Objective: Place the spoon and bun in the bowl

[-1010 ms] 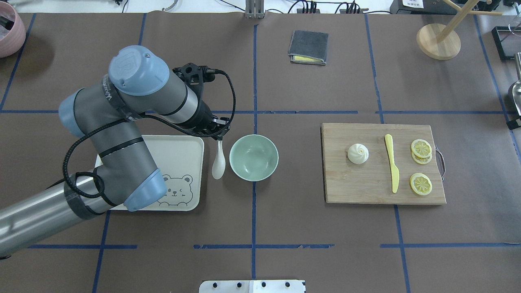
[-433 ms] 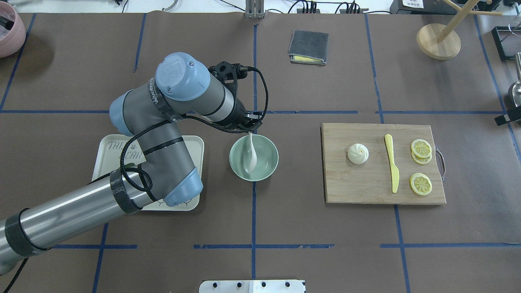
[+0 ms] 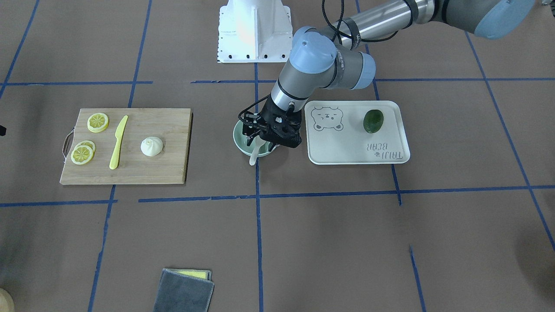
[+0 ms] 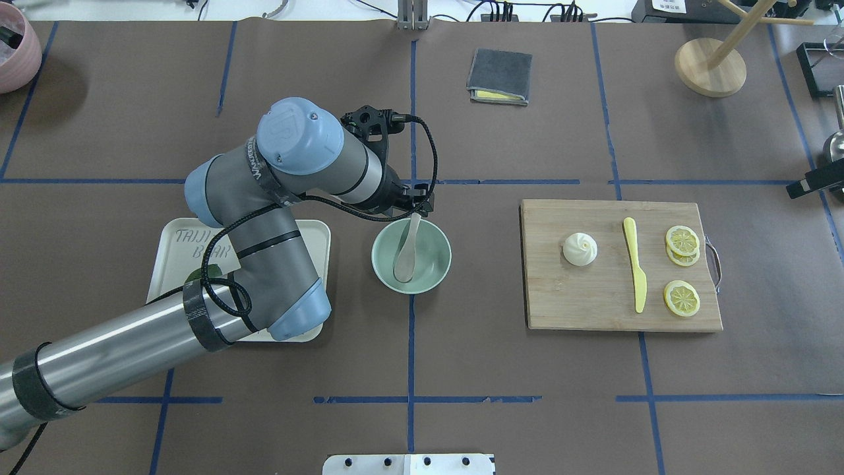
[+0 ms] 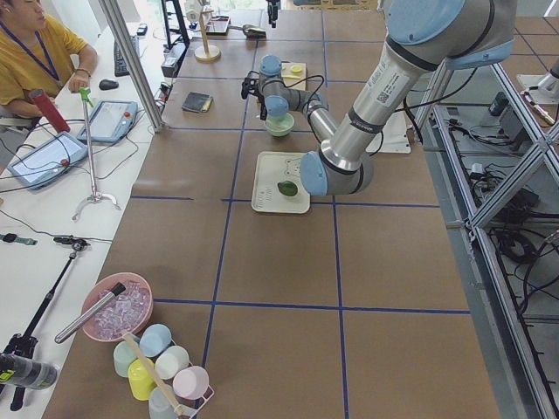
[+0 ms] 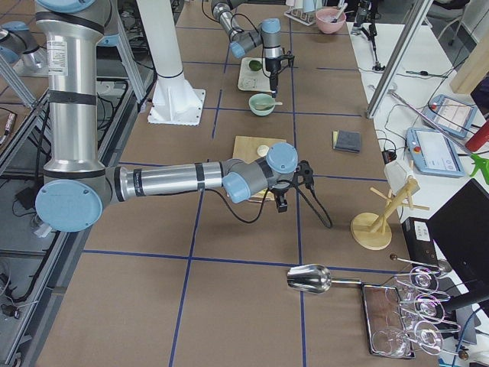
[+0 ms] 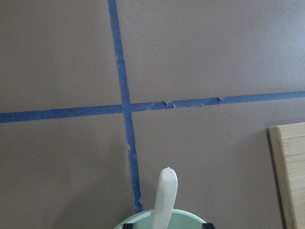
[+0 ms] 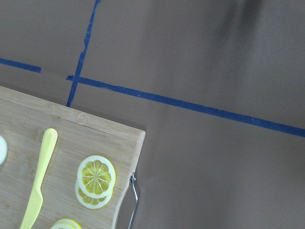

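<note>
At the left we see a white rectangular plastic tray (image 4: 310, 237) with a bear print, and on it a small dark green oval fruit (image 3: 373, 121), partly under the left arm in the overhead view. Just right of the tray stands the round pale mint-green bowl (image 4: 443, 258). The small off-white plastic spoon (image 4: 405, 260) lies inside it, scoop down in the hollow and handle leaning over the rim on the side away from the robot. The left gripper (image 4: 414, 210) hangs over that rim. In the wrist view its jaws stand spread on either side of the handle, clear of it.

Well to the right lies a rectangular wooden cutting board (image 4: 593, 297). On it, from left to right, sit the small white round bun (image 4: 580, 249) with its swirled top, a yellow plastic knife (image 4: 635, 270) and yellow lemon slices (image 4: 682, 298). The bun is well apart from the bowl.

The right gripper (image 6: 281, 203) hovers near the board's right end. We cannot tell whether it is spread or pressed together.
</note>
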